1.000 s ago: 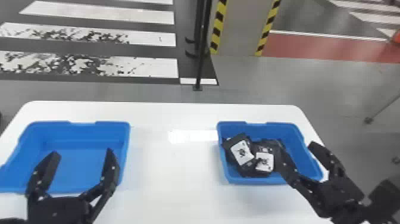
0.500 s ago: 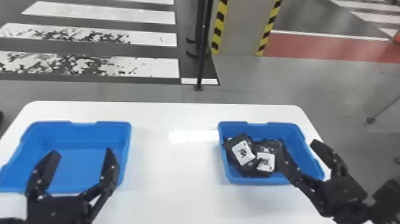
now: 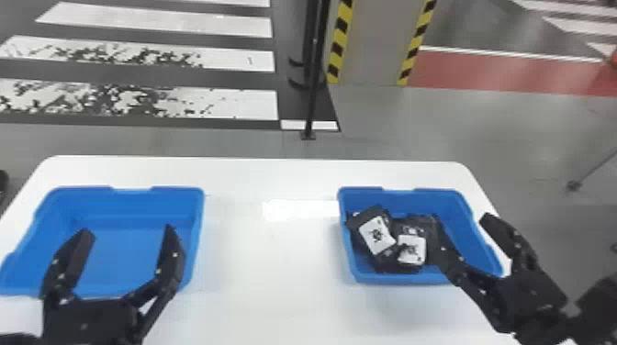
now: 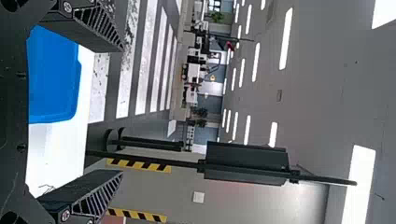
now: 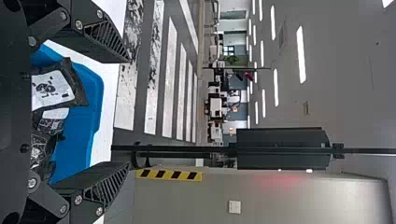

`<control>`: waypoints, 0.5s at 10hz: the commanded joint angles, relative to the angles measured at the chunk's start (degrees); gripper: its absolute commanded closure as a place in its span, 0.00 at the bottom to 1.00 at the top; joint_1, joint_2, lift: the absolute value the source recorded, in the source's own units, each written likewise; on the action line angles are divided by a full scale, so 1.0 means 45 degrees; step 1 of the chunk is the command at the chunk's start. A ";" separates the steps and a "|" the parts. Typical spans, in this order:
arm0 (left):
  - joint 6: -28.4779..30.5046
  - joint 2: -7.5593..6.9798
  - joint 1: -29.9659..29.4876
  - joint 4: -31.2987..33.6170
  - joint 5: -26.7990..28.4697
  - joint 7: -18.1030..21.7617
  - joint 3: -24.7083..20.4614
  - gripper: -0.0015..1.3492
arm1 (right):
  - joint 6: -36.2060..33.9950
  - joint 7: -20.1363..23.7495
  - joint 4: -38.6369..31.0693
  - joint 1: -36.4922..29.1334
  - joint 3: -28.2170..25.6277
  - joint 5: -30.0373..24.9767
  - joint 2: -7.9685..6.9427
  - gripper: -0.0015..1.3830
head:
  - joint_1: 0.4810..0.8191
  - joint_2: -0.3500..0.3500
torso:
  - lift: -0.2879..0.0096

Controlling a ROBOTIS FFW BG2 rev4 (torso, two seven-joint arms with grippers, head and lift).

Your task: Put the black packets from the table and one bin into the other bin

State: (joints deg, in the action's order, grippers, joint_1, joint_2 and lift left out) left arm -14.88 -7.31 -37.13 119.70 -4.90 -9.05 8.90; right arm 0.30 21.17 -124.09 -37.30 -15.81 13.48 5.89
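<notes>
The gathering looks finished: the black packets (image 3: 376,234) lie piled in the right bin (image 3: 452,202). The right gripper (image 3: 460,221) hangs beside them, the left gripper (image 3: 127,229) by the left bin (image 3: 133,201), both with fingers apart. Next likely calls for backing both clear.

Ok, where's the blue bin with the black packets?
The blue rectangular bin is on the right in the head view, on the white table, with the black right tool at its right side.
</notes>
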 commanded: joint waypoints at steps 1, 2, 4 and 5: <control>-0.0069 -0.0016 0.0065 -0.0021 0.0022 0.0018 -0.0023 0.08 | 0.0216 -0.0016 0.0123 0.0070 0.0060 0.0000 0.0000 0.19 | 0.63 0.29 | 0.60; -0.0132 -0.0016 0.0065 0.0010 0.0047 0.0038 0.0003 0.08 | 0.0216 -0.0016 0.0123 0.0070 0.0060 0.0000 0.0019 0.19 | 0.63 0.29 | 0.60; -0.0163 -0.0016 0.0065 -0.0021 0.0047 0.0057 -0.0048 0.07 | 0.0279 0.0003 0.0185 0.0101 0.0136 0.0000 0.0039 0.19 | 0.63 0.29 | 0.60; -0.0194 -0.0016 0.0034 -0.0021 0.0047 0.0135 -0.0074 0.07 | 0.0435 0.0003 0.0248 0.0133 0.0187 0.0000 0.0078 0.19 | 0.63 0.30 | 0.60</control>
State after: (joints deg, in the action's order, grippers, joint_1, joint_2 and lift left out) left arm -15.67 -7.38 -36.91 119.62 -4.68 -8.48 8.60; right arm 1.98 21.18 -123.10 -36.71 -15.12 13.46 6.15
